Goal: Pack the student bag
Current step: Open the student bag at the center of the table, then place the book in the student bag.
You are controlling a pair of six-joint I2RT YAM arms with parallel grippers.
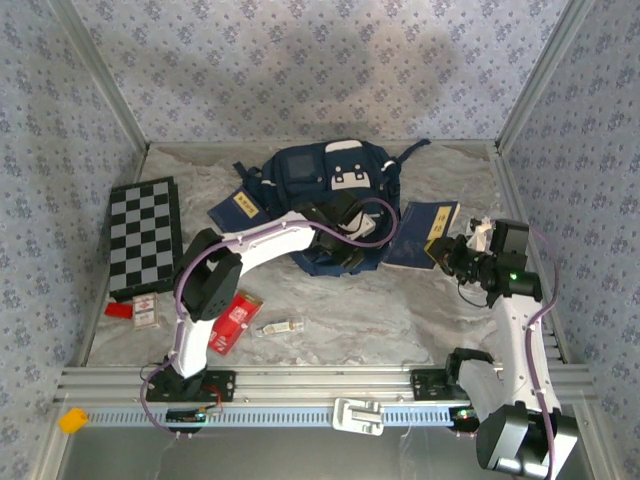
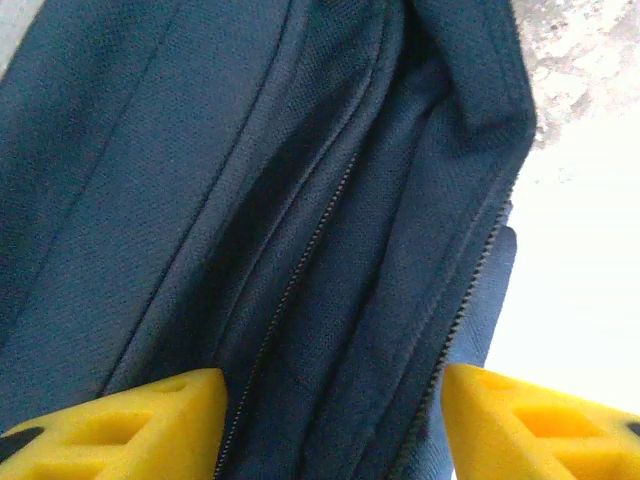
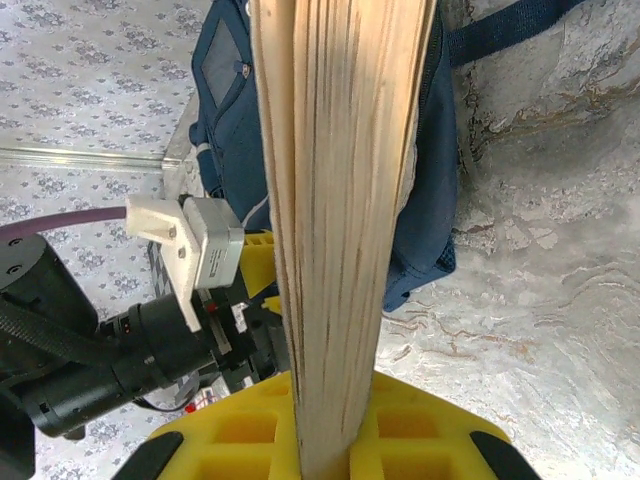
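The student bag, a navy backpack with a white patch, lies at the back middle of the table. My left gripper is at its near edge. In the left wrist view this gripper is open, its yellow fingers straddling the bag's navy fabric and zip lines without pinching them. My right gripper is shut on a dark blue booklet just right of the bag. Seen edge-on, the booklet's cream pages rise from the shut right gripper, with the bag behind.
A second dark booklet lies left of the bag. A checkered board sits at the far left. A red packet, a small card and a small pale item lie near the left arm's base. Frame posts edge the table.
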